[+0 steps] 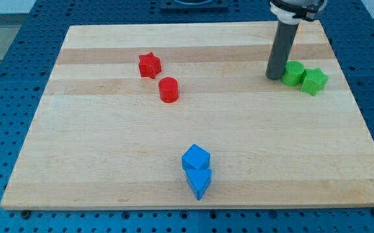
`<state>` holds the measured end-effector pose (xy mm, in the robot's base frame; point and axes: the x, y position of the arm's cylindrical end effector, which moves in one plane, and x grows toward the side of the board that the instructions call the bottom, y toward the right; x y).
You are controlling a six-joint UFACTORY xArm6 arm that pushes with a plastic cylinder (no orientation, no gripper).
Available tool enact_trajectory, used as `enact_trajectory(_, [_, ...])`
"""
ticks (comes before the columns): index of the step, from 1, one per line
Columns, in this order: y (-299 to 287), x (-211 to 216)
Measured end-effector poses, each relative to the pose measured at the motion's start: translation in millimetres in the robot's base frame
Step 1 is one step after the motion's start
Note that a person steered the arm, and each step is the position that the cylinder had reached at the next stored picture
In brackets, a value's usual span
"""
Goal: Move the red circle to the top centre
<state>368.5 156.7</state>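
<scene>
The red circle (168, 89) stands left of the board's centre, in the upper half. A red star (149, 65) sits just above and to its left, close but apart. My tip (275, 77) rests on the board at the upper right, far to the right of the red circle, right beside the left side of a green circle (294, 73); I cannot tell whether they touch.
A green star (314, 81) sits against the green circle's right side. A blue cube (195, 158) and a blue triangular block (199, 182) sit together near the bottom centre. The wooden board (109, 149) lies on a blue perforated table.
</scene>
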Motion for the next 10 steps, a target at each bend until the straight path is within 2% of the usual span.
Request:
enact_trajectory(2, [4.1, 24.4])
enact_trajectory(4, [-53.2, 72.0])
enact_trajectory(6, [-55.7, 80.6])
enact_trajectory(7, [-72.6, 98.0])
enact_trajectory(8, [-125.4, 98.5])
enact_trajectory(10, [-215.5, 71.2])
